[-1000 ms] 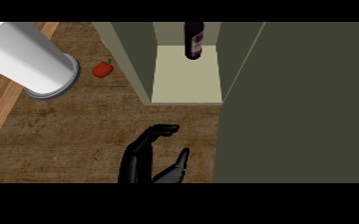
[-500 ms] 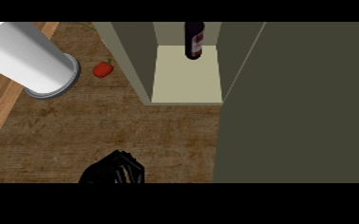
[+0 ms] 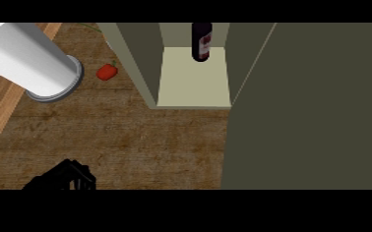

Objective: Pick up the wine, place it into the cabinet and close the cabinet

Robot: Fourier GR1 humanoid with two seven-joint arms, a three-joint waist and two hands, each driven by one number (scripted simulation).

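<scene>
One hand (image 3: 62, 178) of the robot shows, low at the left of the head view, cut by the lower edge; it is black all over, dull and without shine; its outline is blocky and angular, peaked at the top; faint lighter ridges cross its surface; finer detail is too dark to tell.

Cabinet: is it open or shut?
Open. The door is swung aside at the right, and the wine shows upright on the shelf inside.
</scene>
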